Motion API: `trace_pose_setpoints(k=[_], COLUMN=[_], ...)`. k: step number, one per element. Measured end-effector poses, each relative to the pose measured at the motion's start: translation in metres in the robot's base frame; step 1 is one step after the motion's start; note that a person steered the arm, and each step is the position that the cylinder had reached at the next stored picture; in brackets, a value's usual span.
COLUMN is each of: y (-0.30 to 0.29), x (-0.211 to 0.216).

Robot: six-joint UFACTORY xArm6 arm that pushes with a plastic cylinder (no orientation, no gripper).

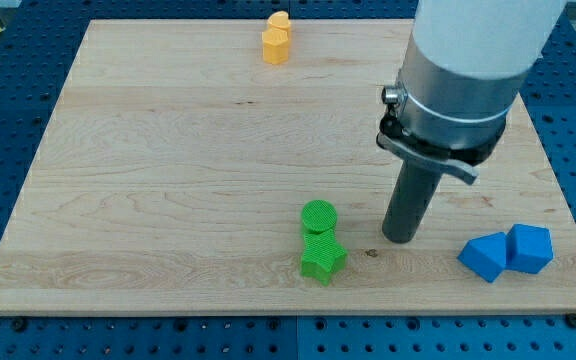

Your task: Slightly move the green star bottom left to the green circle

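The green circle (319,216) lies on the wooden board (168,180) near the view's bottom middle. The green star (323,258) sits directly below it and touches it. My tip (400,239) rests on the board to the right of both green blocks, about level with the gap between them, a short way from the star and not touching it.
Two blue blocks sit together at the view's bottom right, one (486,257) left of the other (529,249). Two orange blocks (277,40) are stacked close together at the view's top middle. The arm's wide grey body (463,70) hangs over the board's upper right.
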State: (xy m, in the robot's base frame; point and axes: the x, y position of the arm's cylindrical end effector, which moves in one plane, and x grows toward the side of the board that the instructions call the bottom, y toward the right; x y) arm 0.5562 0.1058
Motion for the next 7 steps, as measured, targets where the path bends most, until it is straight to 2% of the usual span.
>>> trace_pose_setpoints(k=[3, 6, 7], y=[-0.04, -0.039, -0.06], x=[0.042, 0.037, 0.036])
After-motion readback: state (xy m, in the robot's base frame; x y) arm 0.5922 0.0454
